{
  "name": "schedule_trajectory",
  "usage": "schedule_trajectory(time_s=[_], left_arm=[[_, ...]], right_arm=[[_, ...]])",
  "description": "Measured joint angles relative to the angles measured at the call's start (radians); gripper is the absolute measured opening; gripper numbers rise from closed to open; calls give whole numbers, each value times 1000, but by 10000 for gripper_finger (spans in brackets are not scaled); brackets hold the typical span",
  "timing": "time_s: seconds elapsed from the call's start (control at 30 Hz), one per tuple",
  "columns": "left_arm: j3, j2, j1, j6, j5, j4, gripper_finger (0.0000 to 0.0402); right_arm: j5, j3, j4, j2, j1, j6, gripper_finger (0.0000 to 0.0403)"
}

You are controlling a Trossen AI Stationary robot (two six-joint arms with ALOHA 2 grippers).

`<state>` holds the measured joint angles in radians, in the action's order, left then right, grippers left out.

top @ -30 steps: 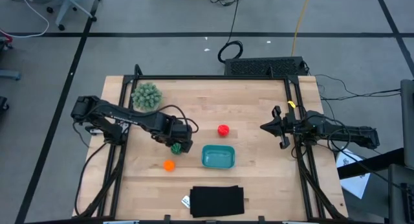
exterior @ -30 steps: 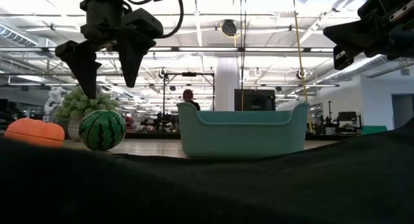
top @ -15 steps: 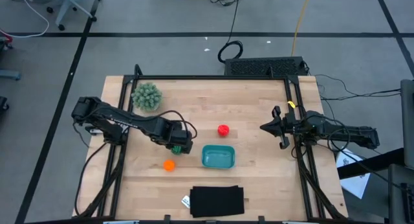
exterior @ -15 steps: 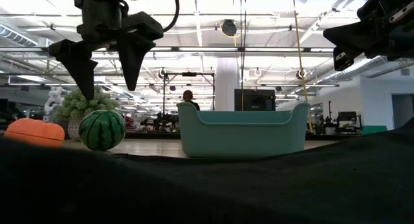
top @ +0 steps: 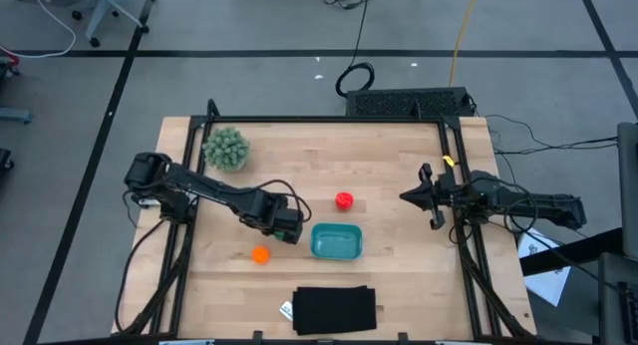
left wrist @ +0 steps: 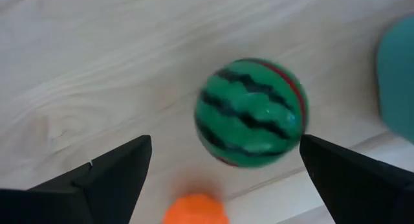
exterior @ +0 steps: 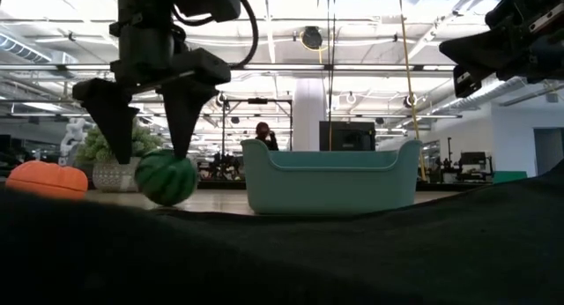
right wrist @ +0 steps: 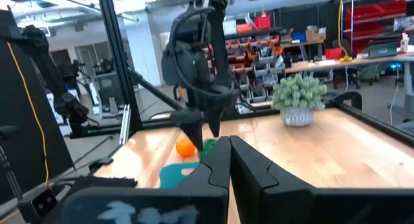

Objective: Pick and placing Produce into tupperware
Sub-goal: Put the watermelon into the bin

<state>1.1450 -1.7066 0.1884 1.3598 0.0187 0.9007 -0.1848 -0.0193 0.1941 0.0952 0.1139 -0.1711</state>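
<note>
The watermelon-striped ball (left wrist: 251, 112) lies on the wooden table, just left of the teal tub (top: 336, 241). My left gripper (exterior: 150, 155) is open and points down over the ball, with one finger on either side of it (left wrist: 226, 138). In the high view the gripper (top: 287, 230) hides the ball. The orange ball (top: 260, 253) lies nearer the front edge. The red ball (top: 344, 199) lies just beyond the tub. My right gripper (top: 407, 196) is shut and empty, and hovers at the table's right side. My left gripper comes at the watermelon ball from above with its fingers spread. In the low view one fingertip (exterior: 181, 146) stands at the ball's top (exterior: 169, 159). I cannot tell whether it touches the ball. The ball rests on the table.
A fuzzy pale-green bush (top: 226, 149) stands at the far left corner. A flat black rectangle (top: 335, 310) lies at the front edge, with a small white tag beside it. Black frame rails run along the table's left and right sides.
My left gripper has come down around the watermelon ball, staying open. The ball has rolled along the table toward the tub.
</note>
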Motion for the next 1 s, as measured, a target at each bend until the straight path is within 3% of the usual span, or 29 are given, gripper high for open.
schedule_trajectory(time_s=[0.8, 1.0], left_arm=[[0, -104, -7, -70, -30, -113, 398], [1, -105, -7, -99, -53, -131, 368]], right_arm=[[0, 0, 5, 44, 0, 0, 0], [0, 0, 19, 50, 0, 0, 0]])
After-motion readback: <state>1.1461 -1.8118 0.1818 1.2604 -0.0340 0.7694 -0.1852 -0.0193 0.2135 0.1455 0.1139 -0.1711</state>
